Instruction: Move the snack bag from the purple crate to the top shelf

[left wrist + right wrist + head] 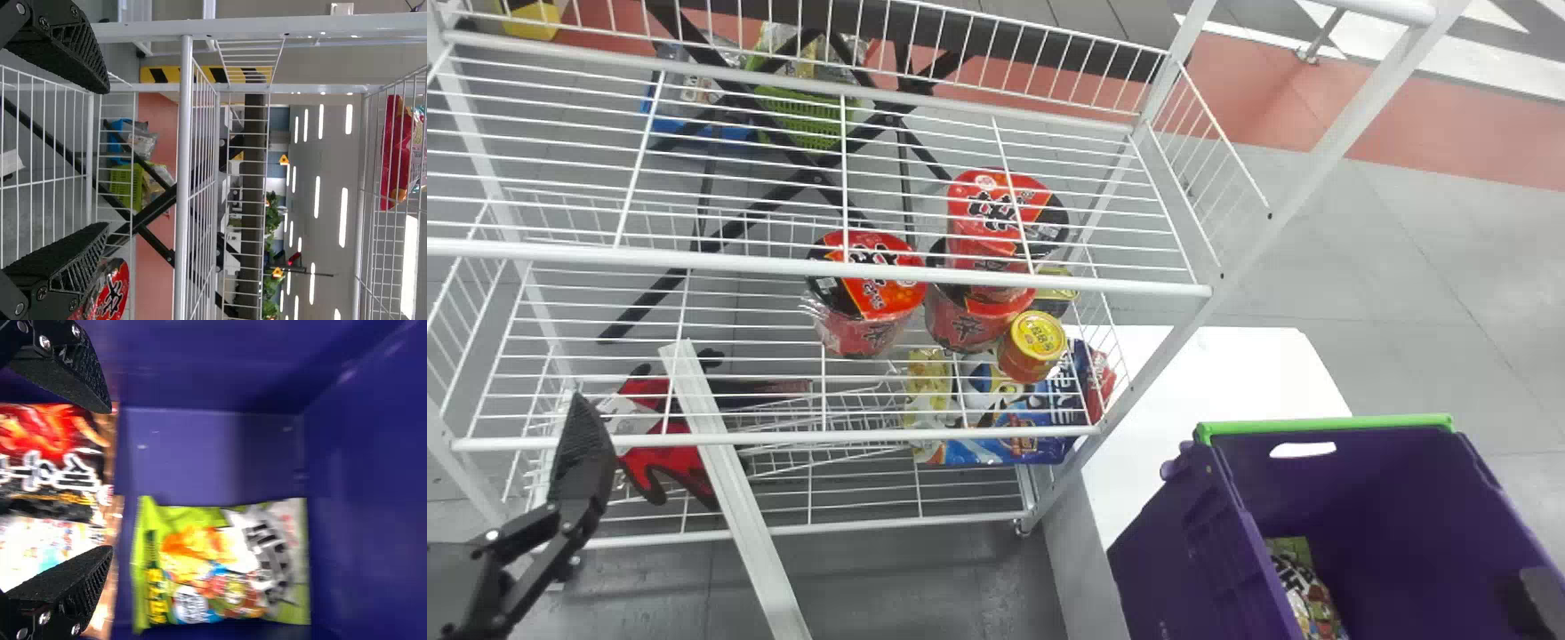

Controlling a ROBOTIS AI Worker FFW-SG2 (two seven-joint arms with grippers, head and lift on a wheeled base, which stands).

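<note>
Purple crate (1183, 551) is standing beside the white wire rack (818, 264), to its right in the head view. Right gripper (1543, 600) is occupying the crate interior, and its two fingers are standing spread apart. Green snack bag (220, 560) is lying flat inside the crate, ahead of the fingertips and apart from them. Black-and-red bag (50, 460) and a whitish bag (40, 547) are lying side by side between the spread fingers.

Left gripper (580, 458) is hanging at the left end of the rack, its fingers also standing spread. Red noodle tubs (871, 293) and a yellow-lidded jar (1036, 342) are resting on the rack. Red packet (397, 153) is resting on a high wire shelf.
</note>
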